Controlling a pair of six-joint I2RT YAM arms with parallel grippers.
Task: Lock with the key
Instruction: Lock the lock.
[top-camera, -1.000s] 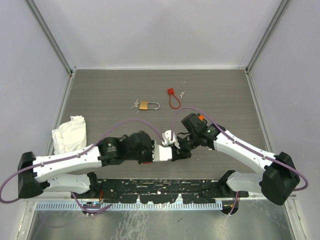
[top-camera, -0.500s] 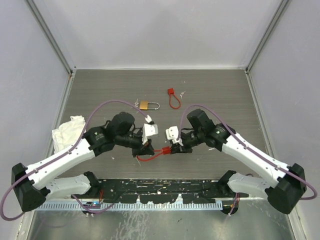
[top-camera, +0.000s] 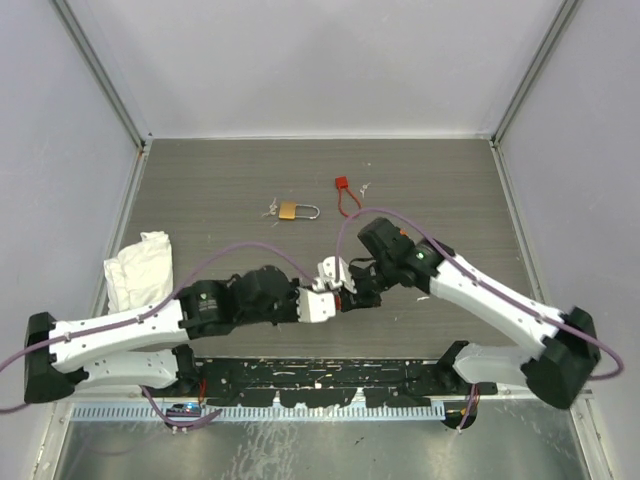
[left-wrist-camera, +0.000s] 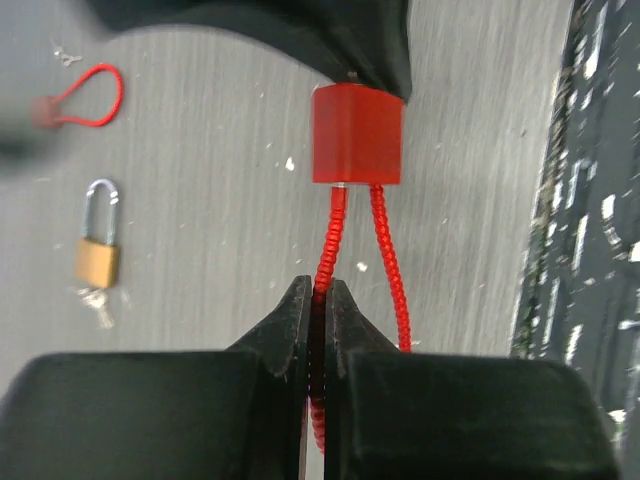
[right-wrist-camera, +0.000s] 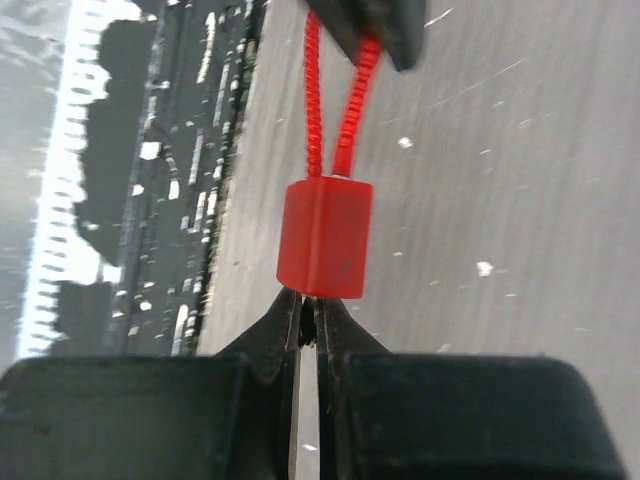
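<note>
- I have the left pincer (left-wrist-camera: 318, 292) close to the desk's (top-camera: 460, 180) near edge, about midway along it. It is clenched on one strand of a red cable (left-wrist-camera: 330, 235), and the other strand runs free just beside its finger.
- The cable loop ends in a red block (left-wrist-camera: 357, 135), which hangs between my two pincers.
- The right pincer (right-wrist-camera: 305, 300) meets it from the opposite side, clenched, with its tips against the block's end face away from the cable.
- The key (left-wrist-camera: 350, 76) shows only as a thin silver sliver between those tips and the block. It sits in the right pincer's grip, touching the block, and the fingers hide its head.
- A white cloth (top-camera: 140, 268) lies by the left edge, well apart from both pincers.
- Farther back, near the desk's middle, a brass padlock (top-camera: 288, 211) lies flat with a small bunch of spare keys (top-camera: 268, 210) just beside its body.
- Farthest back lies a second red loop (top-camera: 345, 196).
</note>
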